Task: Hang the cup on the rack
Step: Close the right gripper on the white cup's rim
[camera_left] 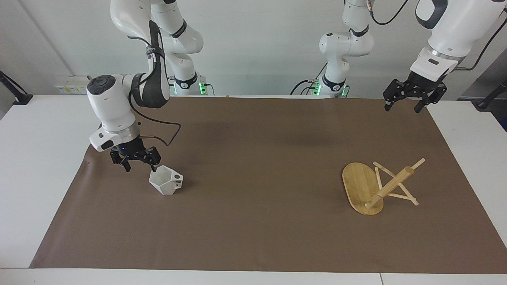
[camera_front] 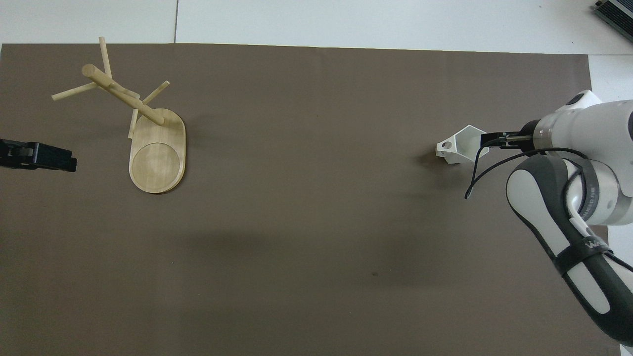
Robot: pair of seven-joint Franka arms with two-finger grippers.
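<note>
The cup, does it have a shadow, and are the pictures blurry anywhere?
In the overhead view the cup throws a soft dark patch on the brown mat beside its handle; in the facing view the same small shadow sits by the handle. Both views look sharp, with no glare, though wide faint shadows cross the mat.
</note>
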